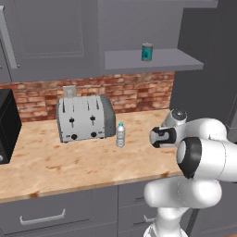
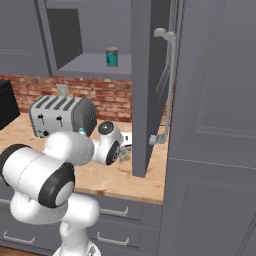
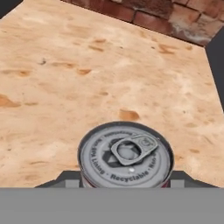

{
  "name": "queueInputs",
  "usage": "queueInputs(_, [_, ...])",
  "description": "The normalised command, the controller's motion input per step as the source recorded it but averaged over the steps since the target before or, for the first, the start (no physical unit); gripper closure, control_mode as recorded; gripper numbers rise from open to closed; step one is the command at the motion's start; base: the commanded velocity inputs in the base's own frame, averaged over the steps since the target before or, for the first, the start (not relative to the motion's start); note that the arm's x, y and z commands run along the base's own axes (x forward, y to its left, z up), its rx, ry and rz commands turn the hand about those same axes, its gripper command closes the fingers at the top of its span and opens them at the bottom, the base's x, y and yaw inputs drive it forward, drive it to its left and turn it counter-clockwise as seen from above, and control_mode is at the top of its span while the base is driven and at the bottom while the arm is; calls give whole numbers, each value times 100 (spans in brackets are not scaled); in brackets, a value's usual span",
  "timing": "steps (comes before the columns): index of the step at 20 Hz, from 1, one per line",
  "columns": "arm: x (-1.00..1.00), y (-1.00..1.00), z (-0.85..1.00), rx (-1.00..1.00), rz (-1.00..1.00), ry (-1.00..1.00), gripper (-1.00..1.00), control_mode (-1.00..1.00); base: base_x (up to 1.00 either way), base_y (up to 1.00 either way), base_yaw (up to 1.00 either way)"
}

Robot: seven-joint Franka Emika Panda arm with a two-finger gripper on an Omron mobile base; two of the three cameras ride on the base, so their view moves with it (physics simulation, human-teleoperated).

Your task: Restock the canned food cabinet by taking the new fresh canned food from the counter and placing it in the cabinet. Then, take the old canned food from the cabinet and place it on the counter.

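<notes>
From my remote seat, the old can (image 3: 125,157), rigid, smooth and likely slippery, best gripped around its side wall, sits low centre above the bench (image 3: 87,65); whether my hand holds it I cannot tell.

The white Franka arm (image 1: 203,152) rises from its base at the front edge of the counter (image 1: 69,162), its upper link doubled forward in a tight bend above the front of the worktop. The dark-jointed elbow (image 1: 190,157) juts toward the camera, and the forearm reaches out over the counter's right end. The wrist (image 2: 107,145) angles down toward the wood. The gripper (image 3: 124,181) points at the counter, its fingertips (image 3: 65,179) set against both sides of the old canned food (image 3: 124,153), seen from directly above.
</notes>
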Motion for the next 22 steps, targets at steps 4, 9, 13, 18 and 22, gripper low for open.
queueInputs(4, [0,-6,-1,0,-4,0,-100,-100,0,0,0])
queueInputs(9, [-2,-2,17,0,-12,0,-100,-100,0,0,0])
queueInputs(13, [-6,2,66,0,-14,0,-100,-100,0,0,0])
queueInputs(18, [-69,1,79,0,-9,-6,-100,-100,0,0,0])
queueInputs(22, [-100,5,68,1,0,-16,-100,-100,0,0,0])
